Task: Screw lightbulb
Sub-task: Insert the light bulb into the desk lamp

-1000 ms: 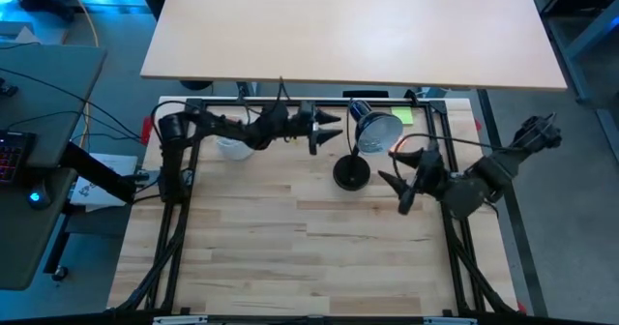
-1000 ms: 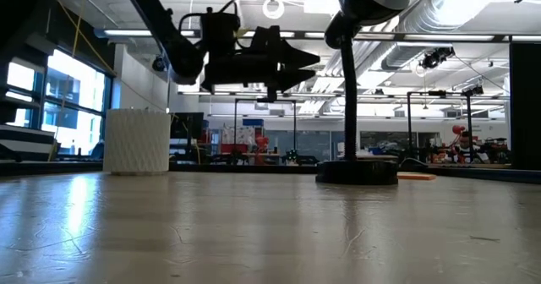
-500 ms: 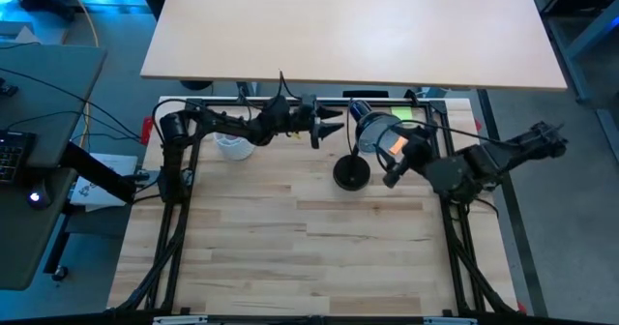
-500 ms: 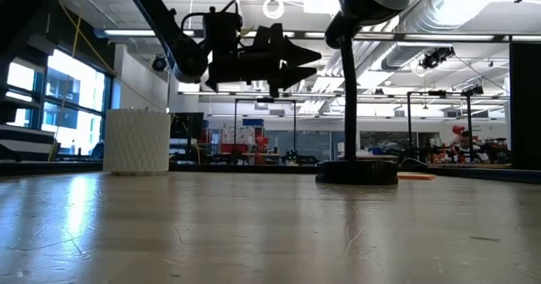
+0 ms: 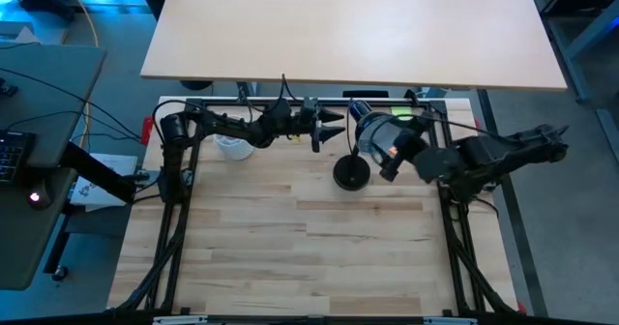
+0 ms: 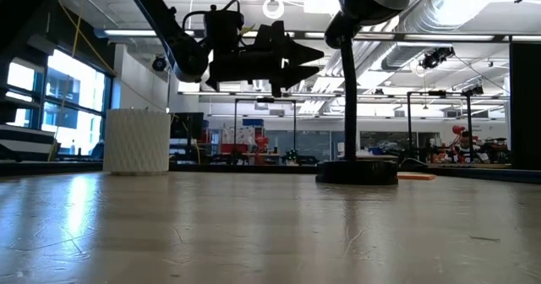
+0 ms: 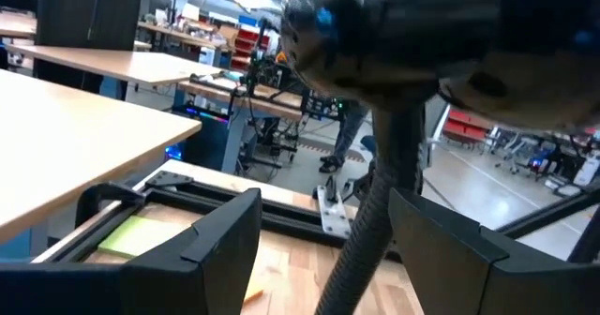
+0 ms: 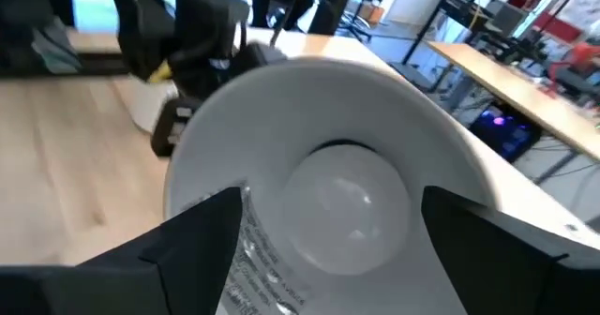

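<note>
On the light wooden table, at upper centre, the small white frosted lightbulb sits inside the black desk lamp. The right gripper has just widened, nearing it; the left gripper points at the lamp's neck, open. The bulb is probably seated.

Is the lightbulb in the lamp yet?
Looks done: the lightbulb already sits inside the lamp shade. In hand: the right gripper is open in front of the bulb, not gripping; the left gripper is open beside the lamp's neck. Left: maybe tightening; I cannot tell.
</note>
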